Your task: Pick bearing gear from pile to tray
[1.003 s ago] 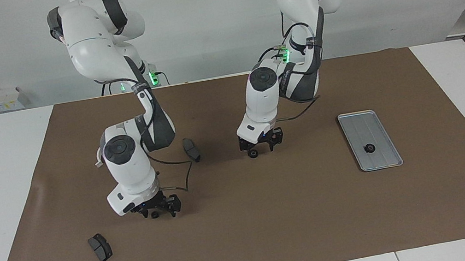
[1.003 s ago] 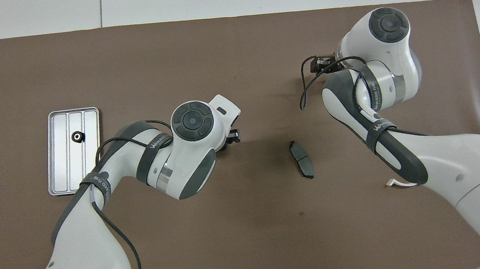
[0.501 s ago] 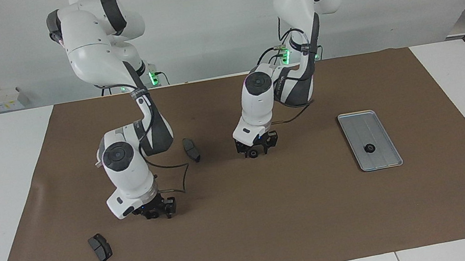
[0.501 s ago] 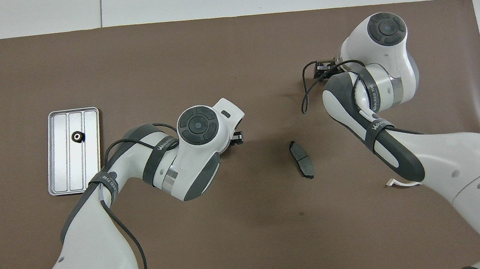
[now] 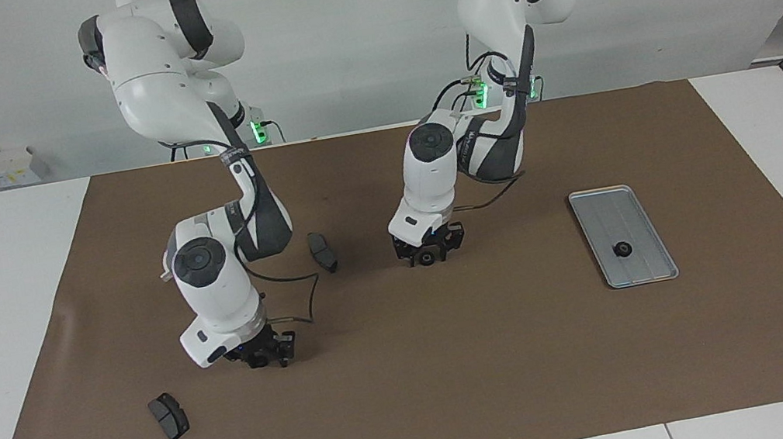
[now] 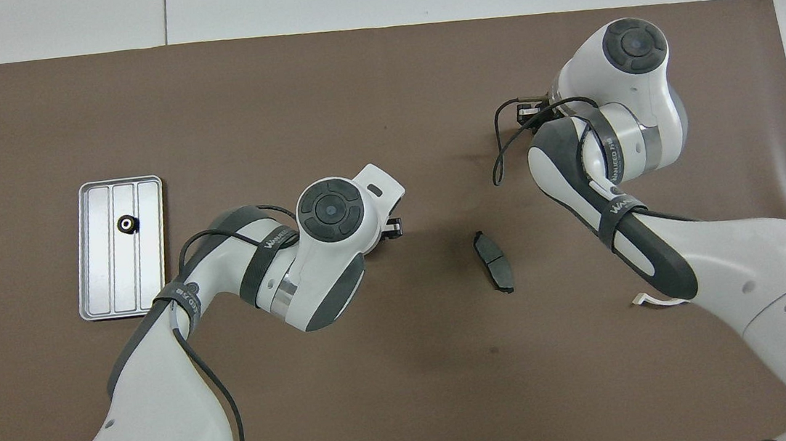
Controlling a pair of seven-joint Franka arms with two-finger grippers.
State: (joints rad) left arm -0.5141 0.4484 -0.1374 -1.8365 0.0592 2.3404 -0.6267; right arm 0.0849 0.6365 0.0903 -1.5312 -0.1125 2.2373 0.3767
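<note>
Both Franka arms [image 5: 184,103] have glossy white shells with dark grey joint bands and round caps. Thin black cables loop beside the wrists. Green lights glow near the bases.

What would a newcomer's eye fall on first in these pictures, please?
Probably the two white arms bent low over the brown mat, the left gripper around a small black gear and the right gripper shut down at the mat. Next, the silver tray toward the left arm's end, holding one gear.
</note>
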